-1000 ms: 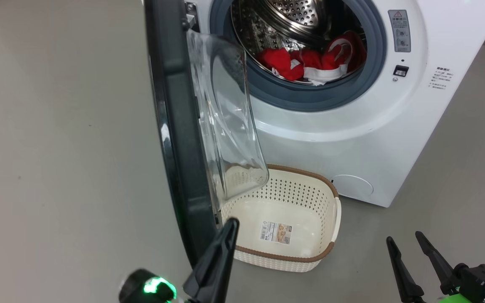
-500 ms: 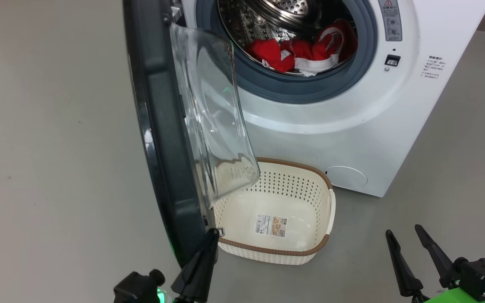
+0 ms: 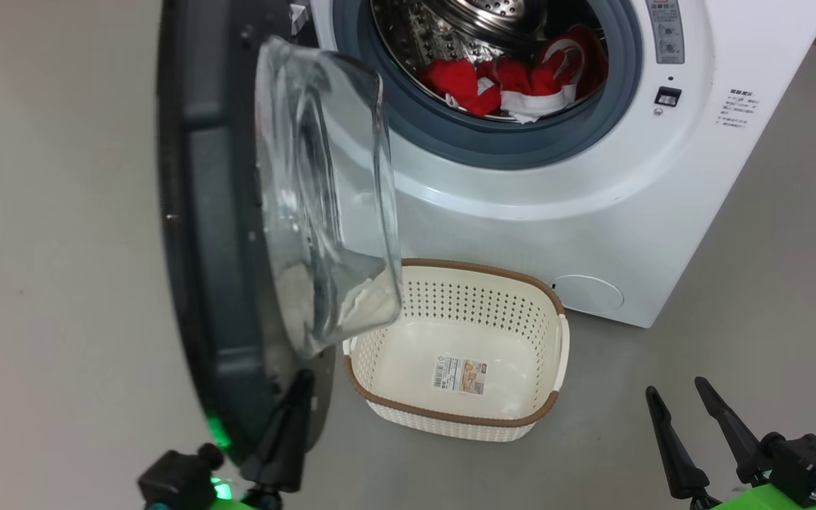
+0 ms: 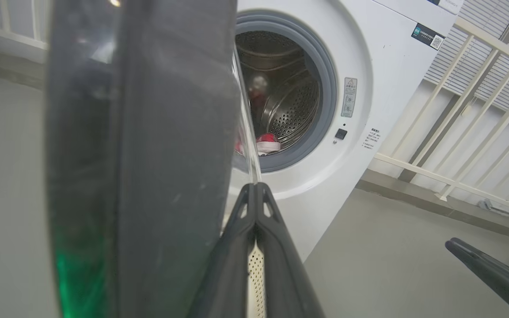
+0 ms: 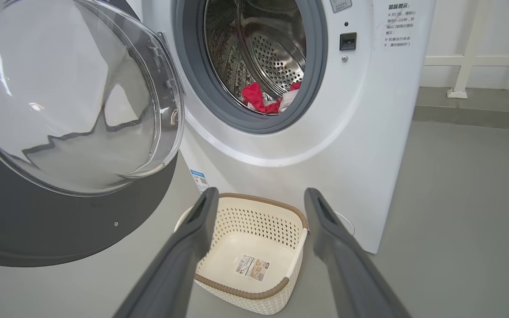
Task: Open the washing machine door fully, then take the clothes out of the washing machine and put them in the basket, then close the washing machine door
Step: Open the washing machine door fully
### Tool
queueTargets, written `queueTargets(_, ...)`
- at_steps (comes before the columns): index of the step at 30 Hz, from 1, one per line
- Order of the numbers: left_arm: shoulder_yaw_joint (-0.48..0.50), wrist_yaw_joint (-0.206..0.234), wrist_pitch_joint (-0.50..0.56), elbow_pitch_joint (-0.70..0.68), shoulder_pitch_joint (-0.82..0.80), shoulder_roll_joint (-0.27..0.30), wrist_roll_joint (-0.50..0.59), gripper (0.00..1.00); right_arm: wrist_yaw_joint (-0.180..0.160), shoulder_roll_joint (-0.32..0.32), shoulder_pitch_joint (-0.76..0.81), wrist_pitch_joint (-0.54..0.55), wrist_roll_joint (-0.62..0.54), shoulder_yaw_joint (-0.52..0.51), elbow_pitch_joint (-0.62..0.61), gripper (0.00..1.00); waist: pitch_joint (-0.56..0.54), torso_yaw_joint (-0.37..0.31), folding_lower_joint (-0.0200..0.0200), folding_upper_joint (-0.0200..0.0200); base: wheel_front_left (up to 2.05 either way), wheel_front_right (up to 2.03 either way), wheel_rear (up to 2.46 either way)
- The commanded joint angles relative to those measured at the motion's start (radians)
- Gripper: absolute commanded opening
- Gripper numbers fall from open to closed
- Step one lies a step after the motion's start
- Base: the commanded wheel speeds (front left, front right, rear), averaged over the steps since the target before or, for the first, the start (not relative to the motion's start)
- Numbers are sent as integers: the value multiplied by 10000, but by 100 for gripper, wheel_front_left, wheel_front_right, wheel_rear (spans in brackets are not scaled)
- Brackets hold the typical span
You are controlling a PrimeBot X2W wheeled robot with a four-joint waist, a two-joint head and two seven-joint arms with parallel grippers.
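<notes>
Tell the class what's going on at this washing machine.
The robot's left tool, shut, is at the lower edge of the washing machine door, which stands swung wide open. The red clothes lie inside the washing machine. The basket on the floor in front holds no clothes. The right tool is open and holds nothing.

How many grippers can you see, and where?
2. The left gripper is at the lower rim of the door; the right gripper hovers above the floor, right of the basket.
</notes>
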Motion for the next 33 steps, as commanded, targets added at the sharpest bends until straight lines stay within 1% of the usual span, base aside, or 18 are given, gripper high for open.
queueTargets(1, 695, 137, -61, -143, -155, 133, 60, 0, 63, -138, -381, -93, -200, 213, -280, 100, 23, 36, 0, 0, 0, 0, 0)
queueTargets(3, 1087, 167, -61, -125, -99, 133, 139, 0, 63, -134, -388, -93, -205, 196, -283, 100, 42, 70, 0, 0, 0, 0, 0)
queueTargets(4, 1500, 178, -61, -117, -45, 133, 246, 0, 63, -122, -396, -93, -211, 183, -289, 100, 65, 106, 0, 0, 0, 0, 0)
queueTargets(6, 1949, 199, -61, -120, -1, 133, 325, 0, 63, -118, -403, -93, -211, 190, -296, 100, 88, 134, 0, 0, 0, 0, 0)
queueTargets(13, 3356, 140, -61, -72, -50, 133, 487, 0, 63, -160, -458, -93, -210, 213, -326, 100, 265, 189, 0, 0, 0, 0, 0)
queueTargets(17, 4051, 84, -61, 114, -327, 133, 524, 0, 63, -226, -547, -93, -202, 230, -334, 100, 404, 187, 0, 0, 0, 0, 0)
queueTargets(22, 4860, -55, -61, 440, -826, 133, 872, 0, 63, -324, -670, -93, -205, 257, -342, 100, 607, 129, 0, 0, 0, 0, 0)
queueTargets(32, 6789, -236, -61, 1092, -1830, 133, 1453, 0, 63, -503, -856, -93, -247, 286, -378, 100, 1039, -62, 0, 0, 0, 0, 0)
queueTargets(33, 6789, -236, -61, 1092, -1830, 133, 1453, 0, 63, -503, -856, -93, -247, 286, -378, 100, 1039, -62, 0, 0, 0, 0, 0)
